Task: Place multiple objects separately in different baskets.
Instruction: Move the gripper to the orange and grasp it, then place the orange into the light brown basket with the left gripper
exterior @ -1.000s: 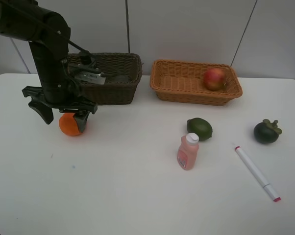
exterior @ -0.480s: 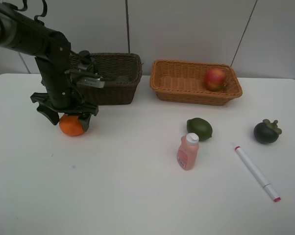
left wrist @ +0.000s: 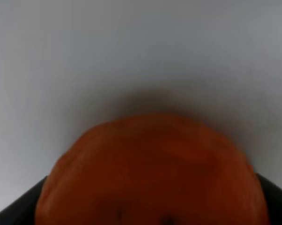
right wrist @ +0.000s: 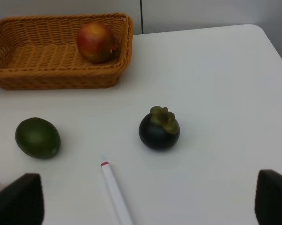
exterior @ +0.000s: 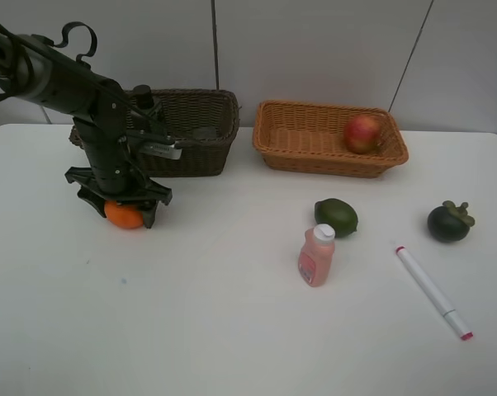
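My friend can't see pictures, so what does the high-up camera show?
A black robot arm's left gripper straddles an orange on a white table, just in front of a dark brown basket. To the right, a tan basket holds an apple, and a lime, pink bottle, mangosteen and marker sit loose on the table.
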`<state>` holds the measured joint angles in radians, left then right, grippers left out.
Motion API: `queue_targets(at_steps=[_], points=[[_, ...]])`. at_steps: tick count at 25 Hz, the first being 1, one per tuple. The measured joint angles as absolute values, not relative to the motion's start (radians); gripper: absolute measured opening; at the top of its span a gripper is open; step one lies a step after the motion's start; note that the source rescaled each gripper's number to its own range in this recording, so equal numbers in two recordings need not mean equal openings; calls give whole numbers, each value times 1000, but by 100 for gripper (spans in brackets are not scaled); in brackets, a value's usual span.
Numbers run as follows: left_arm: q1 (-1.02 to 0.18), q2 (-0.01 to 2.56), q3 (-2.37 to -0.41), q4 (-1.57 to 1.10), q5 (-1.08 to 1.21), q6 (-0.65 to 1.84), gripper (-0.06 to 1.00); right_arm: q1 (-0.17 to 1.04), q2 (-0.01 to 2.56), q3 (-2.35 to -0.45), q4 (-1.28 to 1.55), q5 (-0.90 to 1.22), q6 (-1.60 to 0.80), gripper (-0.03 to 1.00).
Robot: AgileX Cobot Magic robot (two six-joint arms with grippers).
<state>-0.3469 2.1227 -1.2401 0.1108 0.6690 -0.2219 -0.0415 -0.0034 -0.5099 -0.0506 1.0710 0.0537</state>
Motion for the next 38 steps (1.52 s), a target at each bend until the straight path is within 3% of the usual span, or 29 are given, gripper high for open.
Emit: queue_targets(at_steps=[10,16,28,33,38], points=[[-347,2091,-1257,40,853,-206,78,-41,-3,-510,-51,1071,54,100],[-352,2043,-1477,-215,1010,-89,78,-41,-3,-510,-51,1071,54,100],[-513,2308,-2154,-276,832,46,78,-41,-3,-510,-51,1071,54,100],[-571,2475,-2312,-264,666,116,78,-41,-3,-510,-51,1071,54,100],[-589,2539,-2325,-228,591,125,97,-41,-3,-510,-51,1071,54,100]])
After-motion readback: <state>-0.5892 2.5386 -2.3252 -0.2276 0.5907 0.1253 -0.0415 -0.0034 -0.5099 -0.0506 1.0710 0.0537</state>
